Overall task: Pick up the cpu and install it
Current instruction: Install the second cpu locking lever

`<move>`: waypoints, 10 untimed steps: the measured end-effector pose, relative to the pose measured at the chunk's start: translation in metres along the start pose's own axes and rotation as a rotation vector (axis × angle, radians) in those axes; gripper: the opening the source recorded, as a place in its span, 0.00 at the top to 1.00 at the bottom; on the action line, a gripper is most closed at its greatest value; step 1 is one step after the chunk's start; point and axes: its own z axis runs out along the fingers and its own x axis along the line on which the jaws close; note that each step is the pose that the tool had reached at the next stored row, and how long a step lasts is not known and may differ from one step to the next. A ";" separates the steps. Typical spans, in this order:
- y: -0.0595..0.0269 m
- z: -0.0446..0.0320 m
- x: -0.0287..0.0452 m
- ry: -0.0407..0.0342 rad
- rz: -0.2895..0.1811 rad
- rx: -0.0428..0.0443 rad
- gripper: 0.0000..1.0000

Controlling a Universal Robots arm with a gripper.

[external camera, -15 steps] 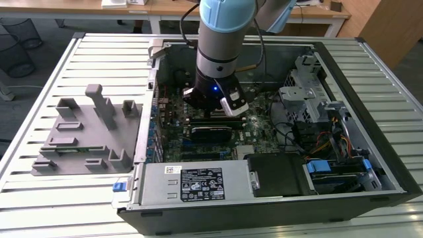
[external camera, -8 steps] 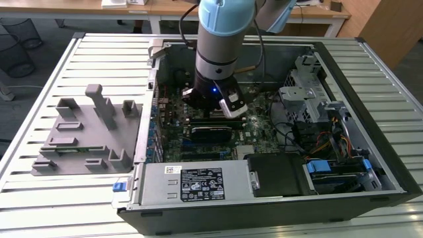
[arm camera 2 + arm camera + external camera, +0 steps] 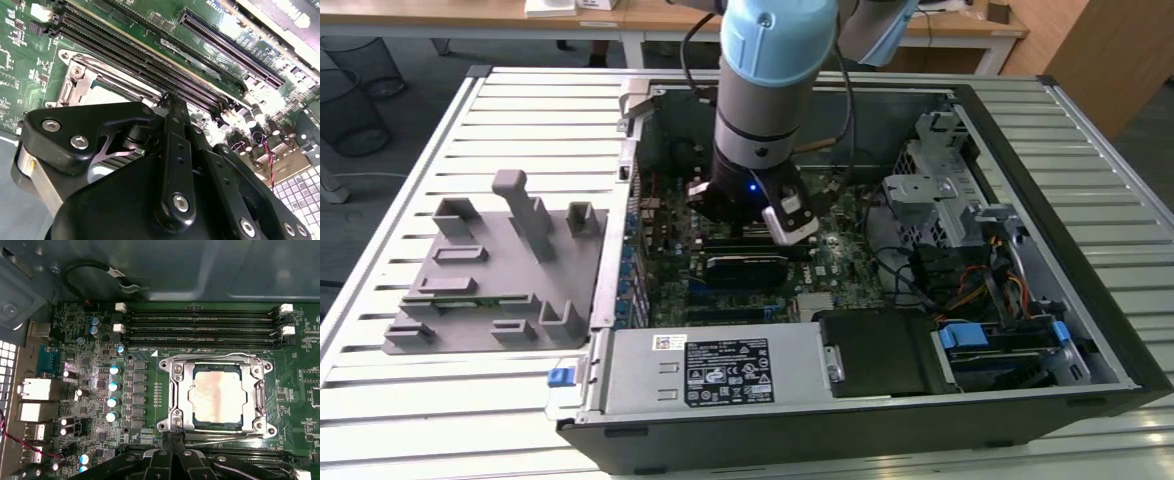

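The cpu (image 3: 217, 396), a pale silvery square with a dark rim, lies flat inside the metal socket frame (image 3: 177, 390) on the green motherboard. My gripper (image 3: 173, 432) hangs just above the frame's edge, with its black fingers (image 3: 176, 440) pressed together and nothing between them. In the second wrist view the gripper (image 3: 167, 100) and its linkage cover most of the socket, and a strip of the cpu (image 3: 107, 94) shows beyond them. In the exterior view the arm reaches down into the open computer case, with the gripper (image 3: 744, 222) low over the board.
Long memory slots (image 3: 200, 330) run beside the socket, with a row of capacitors (image 3: 114, 385) at its other side. Case walls (image 3: 1067, 200), drive cages and cables (image 3: 961, 280) crowd the exterior view's right. A grey fixture (image 3: 494, 270) sits on the slatted table on the exterior view's left.
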 end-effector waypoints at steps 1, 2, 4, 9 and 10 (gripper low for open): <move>-0.0004 0.0003 0.0004 0.0000 0.000 -0.0038 0.89; -0.0009 0.0006 0.0008 0.0001 0.000 -0.0077 0.89; -0.0018 0.0017 0.0015 0.0001 -0.001 -0.0158 0.89; -0.0029 0.0055 0.0026 0.0002 -0.002 -0.0335 0.89; -0.0030 0.0060 0.0029 0.0003 -0.003 -0.0381 0.89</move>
